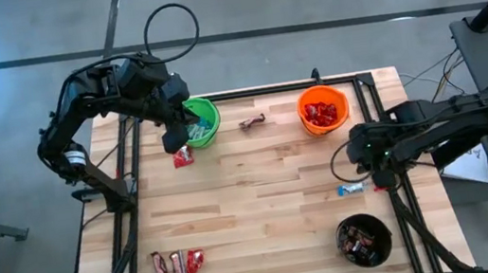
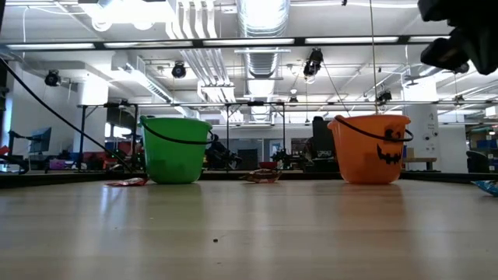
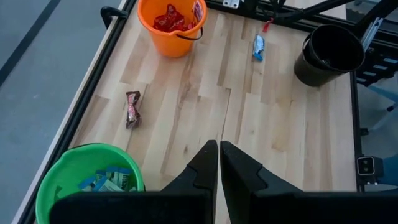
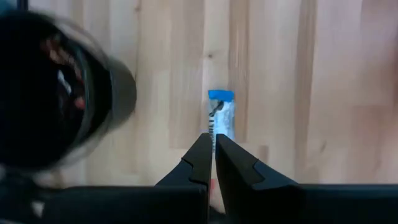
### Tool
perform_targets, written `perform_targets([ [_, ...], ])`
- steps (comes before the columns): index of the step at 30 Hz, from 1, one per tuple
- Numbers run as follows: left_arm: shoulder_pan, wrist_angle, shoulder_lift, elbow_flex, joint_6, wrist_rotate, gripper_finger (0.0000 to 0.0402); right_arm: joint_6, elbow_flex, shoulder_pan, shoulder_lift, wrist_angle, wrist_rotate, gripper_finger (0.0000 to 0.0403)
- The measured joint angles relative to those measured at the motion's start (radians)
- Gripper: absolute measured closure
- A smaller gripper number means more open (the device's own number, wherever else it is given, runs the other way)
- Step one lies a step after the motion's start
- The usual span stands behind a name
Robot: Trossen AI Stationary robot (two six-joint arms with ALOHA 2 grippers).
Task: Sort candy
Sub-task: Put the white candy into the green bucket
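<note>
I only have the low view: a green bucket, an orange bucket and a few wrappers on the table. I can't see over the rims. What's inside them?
Observer: The green bucket holds light-blue-and-white bars; the orange bucket holds red packets.
Operator: Is there a third bucket anywhere?
Observer: Yes, a black bucket stands at the table's right corner on your camera's side, with dark brown bars in it.
Operator: And the right gripper?
Observer: The right gripper is over a light-blue bar that lies on the table beside the black bucket, jaws shut, holding nothing.
</note>
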Motion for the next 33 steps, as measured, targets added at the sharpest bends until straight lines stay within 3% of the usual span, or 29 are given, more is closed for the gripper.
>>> perform_targets([
  [6,0.0,0.0,0.0,0.0,0.003,0.0,0.0401,-0.189,-0.009,0.0,-0.07,-0.003,0.004,0.039],
  [11,0.0,0.0,0.0,0.0,0.033,0.0,0.0401,-0.099,-0.011,0.0,-0.084,-0.001,0.013,0.039],
  [16,0.0,0.0,0.0,0.0,0.034,0.0,0.0401,-0.008,-0.012,0.0,-0.069,0.0,0.132,0.039],
  [20,0.0,0.0,0.0,0.0,0.034,0.0,0.0401,0.06,-0.012,0.0,-0.056,0.0,0.137,0.039],
  [27,0.0,0.0,0.0,0.0,0.03,-0.001,0.0401,-0.035,-0.012,0.0,-0.036,0.0,0.139,0.039],
  [33,0.0,0.0,0.0,0.0,0.029,-0.001,0.0401,0.012,-0.01,0.0,-0.031,0.007,0.14,0.039],
])
